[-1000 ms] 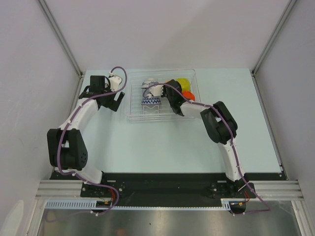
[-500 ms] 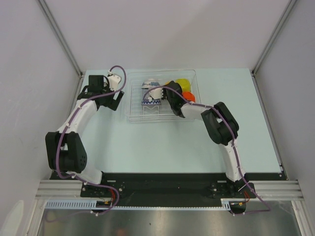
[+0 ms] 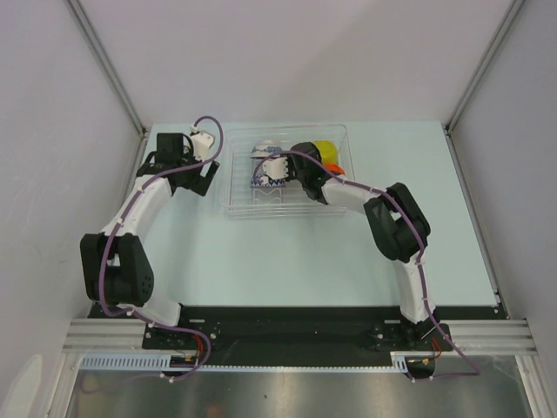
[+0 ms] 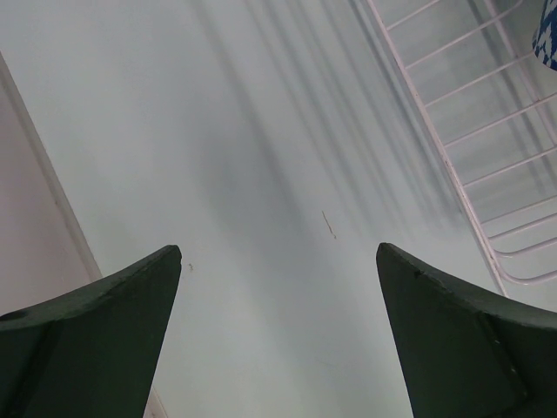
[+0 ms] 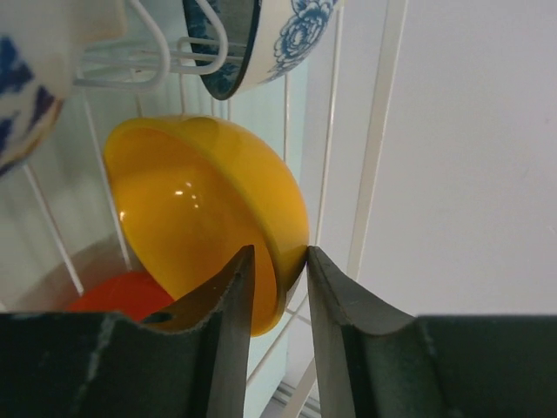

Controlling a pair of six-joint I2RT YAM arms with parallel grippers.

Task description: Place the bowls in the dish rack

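The clear dish rack [image 3: 287, 212] stands at the back middle of the table. A yellow bowl [image 3: 327, 149] stands on edge at its back right, with an orange bowl [image 3: 335, 168] just in front. A white bowl with blue zigzags [image 3: 266, 174] stands in the left half. My right gripper [image 3: 315, 160] is inside the rack. In the right wrist view it [image 5: 278, 254] is slightly open at the yellow bowl's [image 5: 191, 209] rim, with the orange bowl [image 5: 113, 294] below and two blue-patterned bowls [image 5: 278, 35] above. My left gripper [image 3: 207, 180] is open and empty left of the rack.
In the left wrist view the gripper [image 4: 278, 252] hovers over bare table, with the rack's wire edge [image 4: 452, 165] to its right. White rack wires [image 5: 383, 131] run close beside my right fingers. Grey walls enclose the table on three sides.
My right gripper has moved a little toward the front of the rack, near the yellow bowl. The left arm's elbow shifted slightly; its gripper stays open in place.
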